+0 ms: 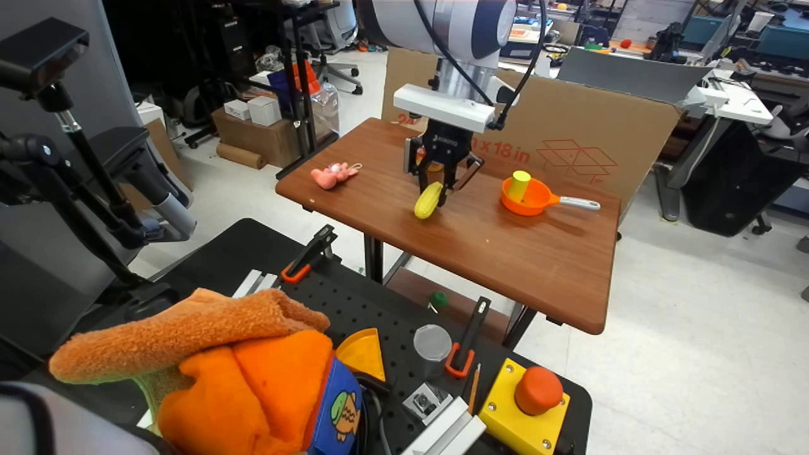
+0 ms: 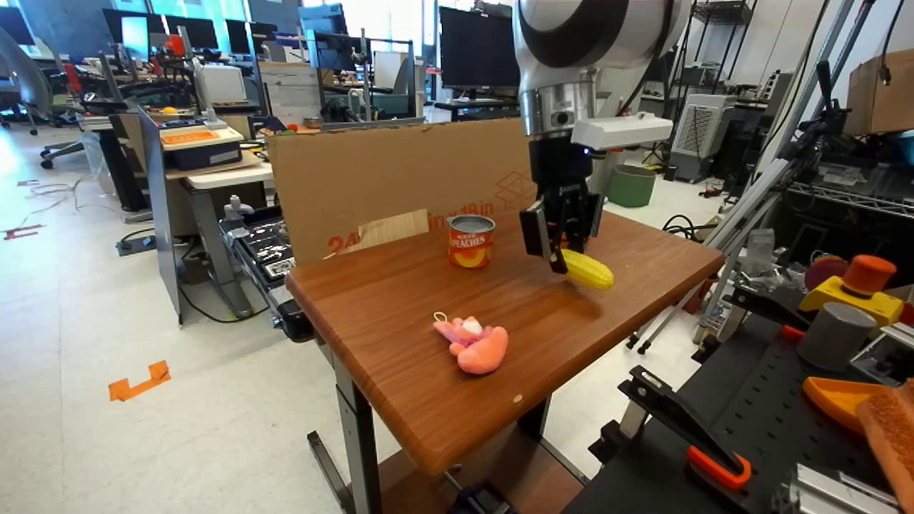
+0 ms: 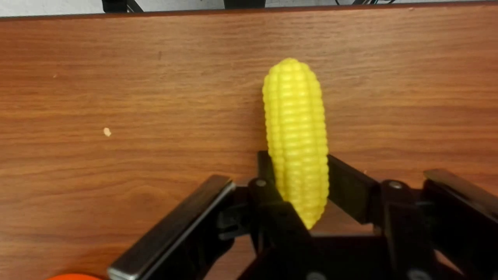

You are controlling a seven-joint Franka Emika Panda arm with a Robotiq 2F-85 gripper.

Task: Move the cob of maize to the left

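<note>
The cob of maize (image 1: 427, 201) is bright yellow and ribbed. It shows in both exterior views (image 2: 590, 270) and in the wrist view (image 3: 296, 124). My gripper (image 1: 433, 192) is shut on one end of it, with a finger pad on either side. In an exterior view the gripper (image 2: 564, 258) holds the cob tilted, its free end pointing toward the table's front edge. A shadow lies on the table beneath it, so it appears slightly raised. In the wrist view the cob sits between the fingertips (image 3: 297, 161) and its far end points up the picture.
The wooden table (image 1: 505, 253) bears a pink plush toy (image 1: 328, 175), a peaches can (image 2: 470, 246) and an orange pan (image 1: 540, 197) with a yellow cup (image 1: 519, 185) in it. A cardboard sheet (image 1: 569, 126) stands behind. A black cart (image 1: 392, 322) is in front.
</note>
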